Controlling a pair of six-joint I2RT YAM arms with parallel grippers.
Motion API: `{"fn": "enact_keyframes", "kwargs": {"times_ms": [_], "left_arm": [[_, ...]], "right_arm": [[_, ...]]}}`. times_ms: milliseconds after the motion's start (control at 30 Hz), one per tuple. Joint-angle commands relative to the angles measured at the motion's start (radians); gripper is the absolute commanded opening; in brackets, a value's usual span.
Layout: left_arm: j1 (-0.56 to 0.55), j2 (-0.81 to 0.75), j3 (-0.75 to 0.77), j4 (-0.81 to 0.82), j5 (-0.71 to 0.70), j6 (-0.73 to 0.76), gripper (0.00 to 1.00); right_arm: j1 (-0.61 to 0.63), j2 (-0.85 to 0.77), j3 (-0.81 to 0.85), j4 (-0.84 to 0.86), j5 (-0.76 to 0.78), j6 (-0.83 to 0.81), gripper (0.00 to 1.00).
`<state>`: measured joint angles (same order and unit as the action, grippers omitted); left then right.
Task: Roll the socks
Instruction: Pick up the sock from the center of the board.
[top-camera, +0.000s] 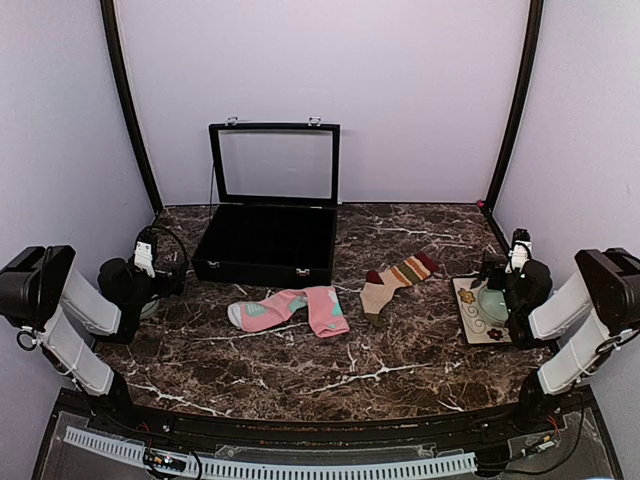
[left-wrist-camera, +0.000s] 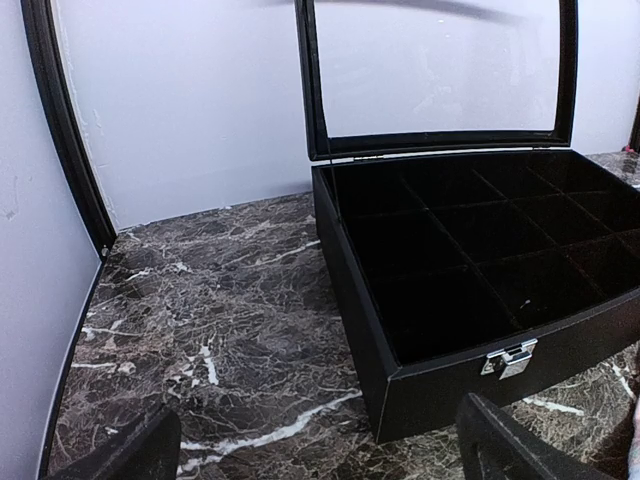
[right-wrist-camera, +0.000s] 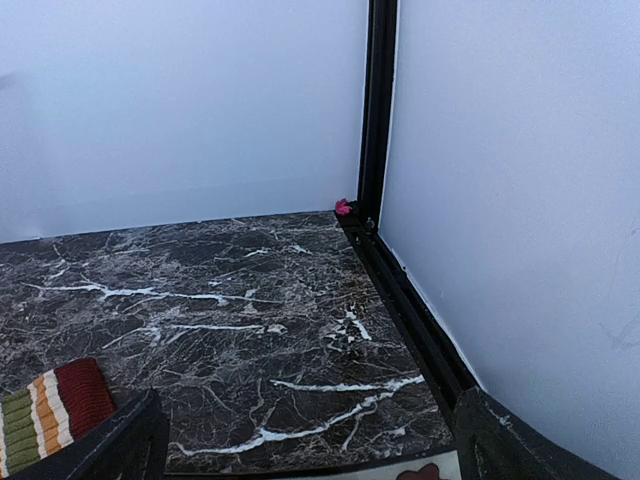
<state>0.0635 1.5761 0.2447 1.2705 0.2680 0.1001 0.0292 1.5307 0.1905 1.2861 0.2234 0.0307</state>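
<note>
Dark marble tabletop (top-camera: 300, 375): nothing rolled yet, so task looks to be at zero. Black box (top-camera: 260, 268) w/ glass lid up sits back-centre-left; compartments empty as far as the left wrist view shows. Pink socks (top-camera: 290, 310) lie flat, bent in an L, just in front of the box's R corner. Prob a stacked pair, can't confirm. Tan striped socks (top-camera: 395, 282) lie flat to their R, maroon cuff pointing back-R, apart from the pink ones. Both left to do: square up, roll from toe, maybe into box after. Left gripper (left-wrist-camera: 315, 455) sits at L edge nr box, jaws spread wide, holding and touching nothing. Right gripper (right-wrist-camera: 315, 440) is over a small flowered tray (top-camera: 468, 318) at R edge, jaws likewise spread wide and empty. Maroon cuff shows just off its L finger, no contact.
</note>
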Motion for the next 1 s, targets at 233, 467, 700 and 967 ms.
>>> {"fn": "enact_keyframes", "kwargs": {"times_ms": [233,467,700,967], "left_arm": [[0.006,-0.004,0.007,0.025,0.000,-0.002,0.99],[0.007,-0.092,0.086,-0.207,0.036,0.006,0.99],[0.007,-0.164,0.597,-1.169,0.171,0.078,0.99],[-0.019,-0.175,0.680,-1.499,0.366,0.194,0.99]], "right_arm": [[-0.027,-0.001,0.037,-0.008,-0.010,0.027,1.00],[-0.027,-0.165,0.308,-0.606,0.250,0.095,1.00],[-0.068,-0.184,0.693,-1.252,0.340,0.454,1.00],[0.149,-0.279,0.778,-1.265,0.048,0.339,1.00]]}}
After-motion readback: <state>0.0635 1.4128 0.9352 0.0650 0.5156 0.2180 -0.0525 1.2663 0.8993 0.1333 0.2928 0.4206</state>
